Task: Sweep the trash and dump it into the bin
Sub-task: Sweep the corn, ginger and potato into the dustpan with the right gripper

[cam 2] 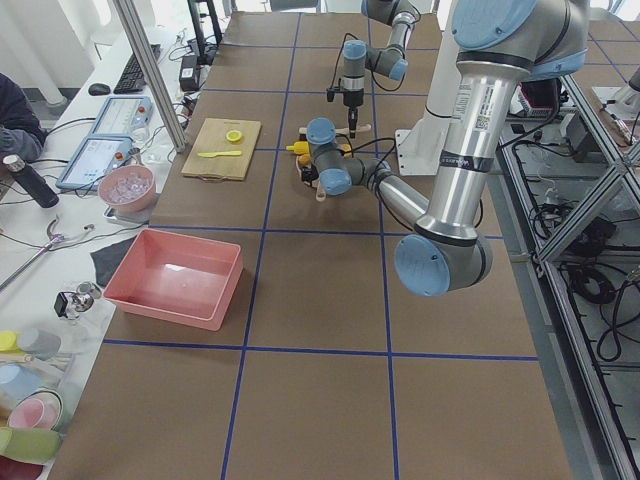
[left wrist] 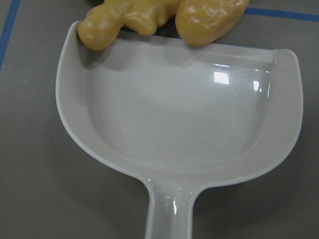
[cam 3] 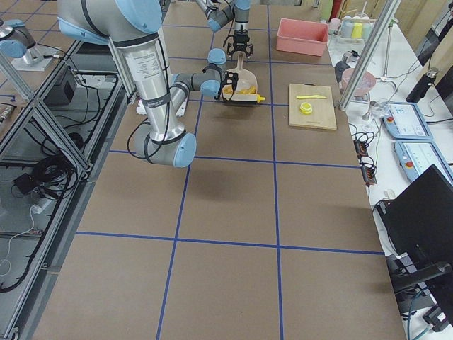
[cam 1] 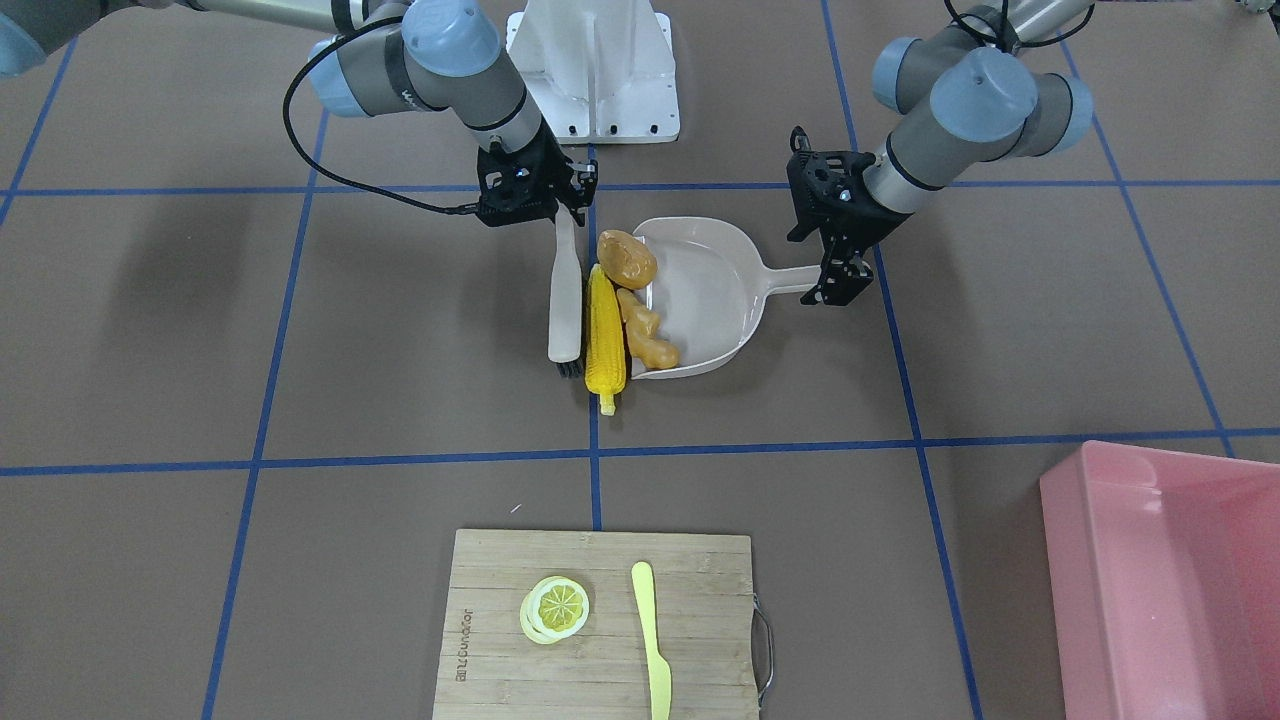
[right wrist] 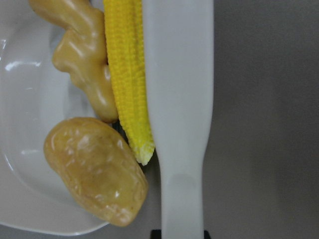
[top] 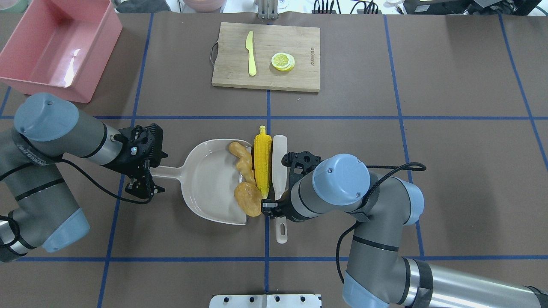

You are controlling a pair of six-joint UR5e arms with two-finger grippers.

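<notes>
Yellow corn cob (top: 262, 158) is lying parallel against my white brush (top: 279, 164), which my right gripper (top: 274, 207) is pinching by its handle, on the side toward the beige dustpan (top: 201, 192) whose lip already carries the ginger root (top: 242, 159) and potato (top: 248, 199), my left gripper (top: 147, 177) open at its handle.

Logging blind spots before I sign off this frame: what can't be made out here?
- Left gripper: overhead, fingers sit at the dustpan handle, but how far they stand open is too small to judge.
- Brush bristles: overhead, hidden beneath its white back.
- Bin: front view, cut by the frame edge.
- Corn, potato, ginger: right view, a small yellow blur beside the arm.
- Left wrist view: corn out of frame.
</notes>
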